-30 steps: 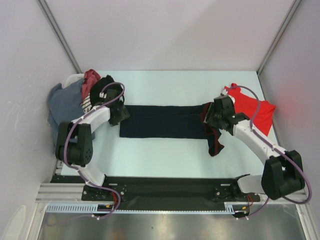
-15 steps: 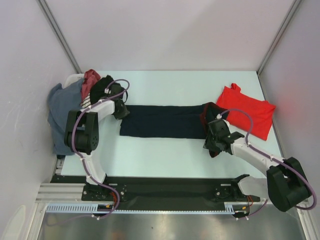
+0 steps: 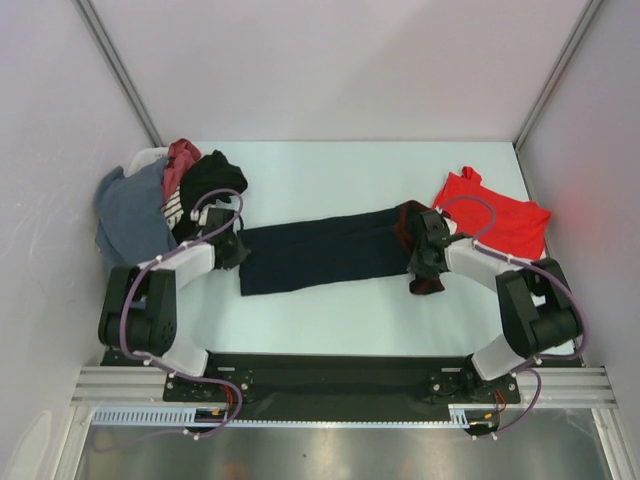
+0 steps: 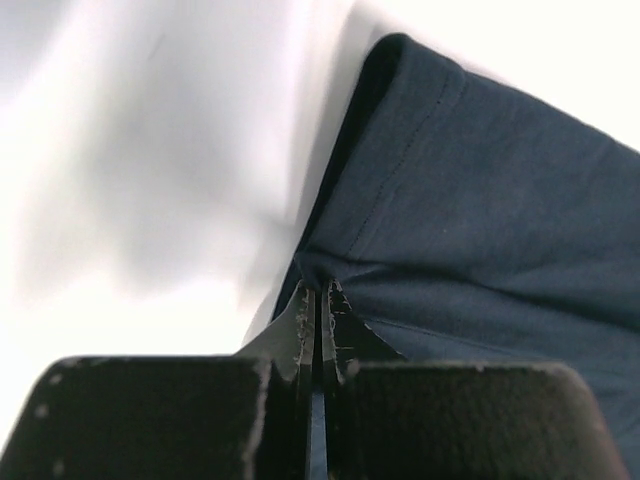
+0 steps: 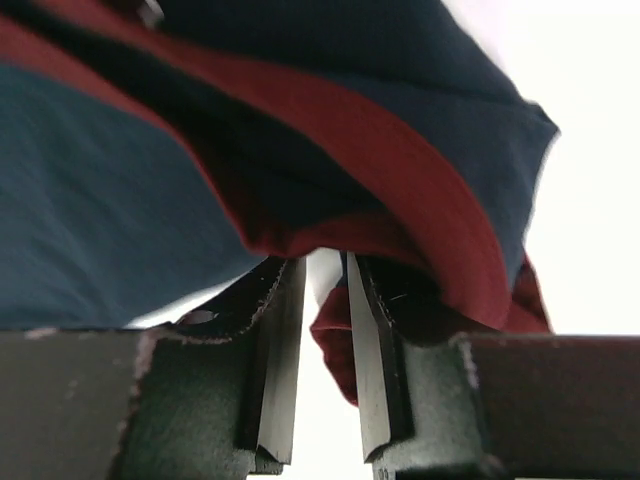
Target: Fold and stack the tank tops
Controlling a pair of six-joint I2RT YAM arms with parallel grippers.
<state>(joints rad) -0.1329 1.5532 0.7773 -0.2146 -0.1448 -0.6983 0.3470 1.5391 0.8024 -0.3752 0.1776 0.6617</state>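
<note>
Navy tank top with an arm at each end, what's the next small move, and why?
Probably close the right fingers on the maroon trim. The left fingers are shut on the middle of the navy tank top's left hem edge, but the right pair shows a gap, so lifting might drop that end.

Unclear hold of right claw (image 5: 320, 275) on navy tank top (image 5: 90, 190), blurred close-up.

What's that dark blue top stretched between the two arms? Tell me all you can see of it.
The navy tank top is soft knit cloth with stitched hems and maroon trim at its right end. It lies folded into a long band, slightly slanted, on the pale table. The left gripper pinches the middle of its left end shut; the right gripper, jaws narrowly apart, sits at the bunched trimmed end.
</note>
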